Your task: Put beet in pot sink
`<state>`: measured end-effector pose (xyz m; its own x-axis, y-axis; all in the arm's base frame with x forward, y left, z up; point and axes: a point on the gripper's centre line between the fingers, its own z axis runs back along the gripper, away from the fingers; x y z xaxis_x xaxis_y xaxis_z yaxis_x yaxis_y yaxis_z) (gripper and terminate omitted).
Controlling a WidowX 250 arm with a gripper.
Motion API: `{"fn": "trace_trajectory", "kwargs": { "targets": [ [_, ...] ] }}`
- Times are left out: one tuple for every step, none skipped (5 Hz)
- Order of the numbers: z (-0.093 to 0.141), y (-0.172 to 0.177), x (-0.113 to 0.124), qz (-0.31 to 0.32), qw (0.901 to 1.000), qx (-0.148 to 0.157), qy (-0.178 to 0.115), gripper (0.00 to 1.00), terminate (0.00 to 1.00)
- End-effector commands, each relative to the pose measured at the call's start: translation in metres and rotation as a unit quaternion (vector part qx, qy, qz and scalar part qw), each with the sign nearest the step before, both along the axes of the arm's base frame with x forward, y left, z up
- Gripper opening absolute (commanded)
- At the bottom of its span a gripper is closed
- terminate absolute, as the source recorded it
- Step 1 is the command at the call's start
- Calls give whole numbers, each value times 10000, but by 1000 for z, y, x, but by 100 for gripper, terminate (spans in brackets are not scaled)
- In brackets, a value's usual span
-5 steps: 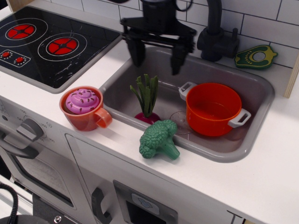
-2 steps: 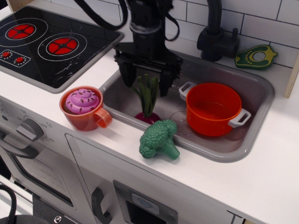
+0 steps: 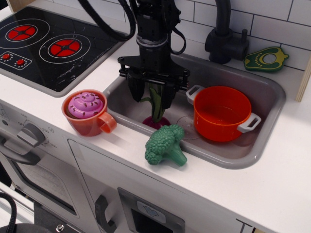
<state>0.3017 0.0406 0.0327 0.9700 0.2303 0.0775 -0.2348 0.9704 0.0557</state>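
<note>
The beet point(image 3: 156, 116) stands upright in the front left of the grey sink point(image 3: 269, 97), magenta bulb down, green leaves up. My black gripper point(image 3: 151, 99) is directly over it, open, with one finger on each side of the leaves; the fingers do not visibly press them. The orange pot point(image 3: 221, 112) with grey handles sits in the sink to the right of the beet, empty and apart from it.
A green broccoli point(image 3: 165, 144) lies on the sink's front rim. An orange mug with a purple swirl point(image 3: 87, 112) stands left of the sink. A black stove point(image 3: 48, 46) is at back left, a black faucet point(image 3: 224, 34) behind the sink, an avocado toy point(image 3: 266, 58) at back right.
My gripper has come down and forward from above the sink's back edge to straddle the beet's leaves. Its fingers have narrowed. The beet has shifted slightly to the right; the pot and broccoli have not moved.
</note>
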Motion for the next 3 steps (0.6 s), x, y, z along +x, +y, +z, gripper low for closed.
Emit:
{"fn": "trace_trajectory", "kwargs": {
  "targets": [
    [12,2,15,107,9990,337,-275,0,0],
    [16,0,17,149,9982,404,-421,0,0],
    [43,-2,19,350,9973,252,-590,0,0]
  ]
}}
